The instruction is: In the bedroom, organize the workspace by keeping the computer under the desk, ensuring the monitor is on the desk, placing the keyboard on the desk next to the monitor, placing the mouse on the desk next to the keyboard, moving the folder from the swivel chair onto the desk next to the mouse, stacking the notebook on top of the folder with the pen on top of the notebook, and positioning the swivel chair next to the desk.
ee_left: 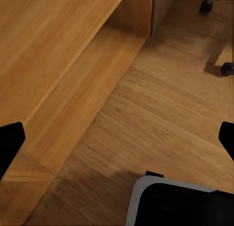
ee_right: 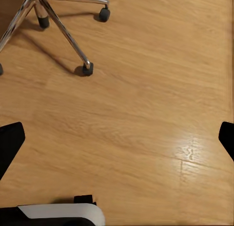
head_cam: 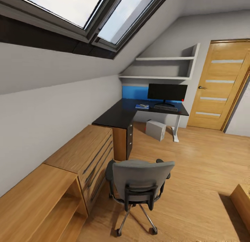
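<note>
swivel chair [head_cam: 139,186] nearest, both claws wide apart, pointing down over floor [ee_right: 146,114]

My left hand [ee_left: 117,136] points down to the floor. Its two black fingertips [ee_left: 10,141] show at the two sides of the left wrist view, far apart from each other, and they hold nothing. My right hand [ee_right: 117,136] also points down, with its black fingertips [ee_right: 9,141] spread wide in the same way, and there is nothing between them.
</note>
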Robot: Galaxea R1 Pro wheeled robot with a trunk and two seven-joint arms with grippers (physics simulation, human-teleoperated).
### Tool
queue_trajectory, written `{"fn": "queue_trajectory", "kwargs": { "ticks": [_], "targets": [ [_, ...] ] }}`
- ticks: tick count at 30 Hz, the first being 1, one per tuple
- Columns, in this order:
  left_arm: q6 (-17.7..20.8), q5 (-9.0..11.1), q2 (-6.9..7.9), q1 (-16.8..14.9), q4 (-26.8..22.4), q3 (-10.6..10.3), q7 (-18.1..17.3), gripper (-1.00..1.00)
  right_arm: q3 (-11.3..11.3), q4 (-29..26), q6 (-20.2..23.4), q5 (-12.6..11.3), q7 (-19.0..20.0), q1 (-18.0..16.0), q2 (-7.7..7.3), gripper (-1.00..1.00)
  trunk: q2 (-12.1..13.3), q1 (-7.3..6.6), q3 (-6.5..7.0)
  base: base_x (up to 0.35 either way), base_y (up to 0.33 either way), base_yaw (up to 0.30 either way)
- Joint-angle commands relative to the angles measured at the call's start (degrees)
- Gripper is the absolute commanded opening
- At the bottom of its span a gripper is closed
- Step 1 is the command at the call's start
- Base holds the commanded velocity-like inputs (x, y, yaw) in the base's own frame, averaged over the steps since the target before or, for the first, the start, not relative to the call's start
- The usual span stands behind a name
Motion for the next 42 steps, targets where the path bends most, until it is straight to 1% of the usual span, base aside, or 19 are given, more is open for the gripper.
{"fn": "queue_trajectory", "kwargs": {
  "ticks": [1,17,28,33,42],
  "targets": [
    [-0.1,0.1,-0.02,0.0,-0.1,-0.5,0.4,1.00,0.5,0.1,-0.1,0.0,-0.4,-0.1,0.03,1.00,-0.1,0.02,-0.08,0.000,0.234,-0.254],
    [0.0,0.1,-0.31,0.0,-0.1,-0.6,0.4,1.00,0.5,0.1,-0.1,0.0,-0.4,-0.1,0.03,1.00,-0.1,0.02,-0.08,0.000,0.150,-0.254],
    [0.1,0.1,-0.32,0.0,-0.1,-0.6,0.5,1.00,0.5,0.1,-0.1,0.0,-0.4,-0.1,0.03,1.00,-0.1,0.02,-0.08,0.000,0.036,-0.254],
    [0.1,0.1,-0.32,0.0,-0.1,-0.6,0.5,1.00,0.5,0.1,-0.1,0.0,-0.4,-0.1,0.03,1.00,-0.1,0.02,-0.08,0.000,0.191,-0.254],
    [0.1,0.1,-0.29,0.0,-0.1,-0.6,0.5,1.00,0.5,0.1,-0.1,0.0,-0.4,-0.1,0.09,1.00,-0.1,0.02,-0.08,0.000,0.078,-0.234]
  ]
}}
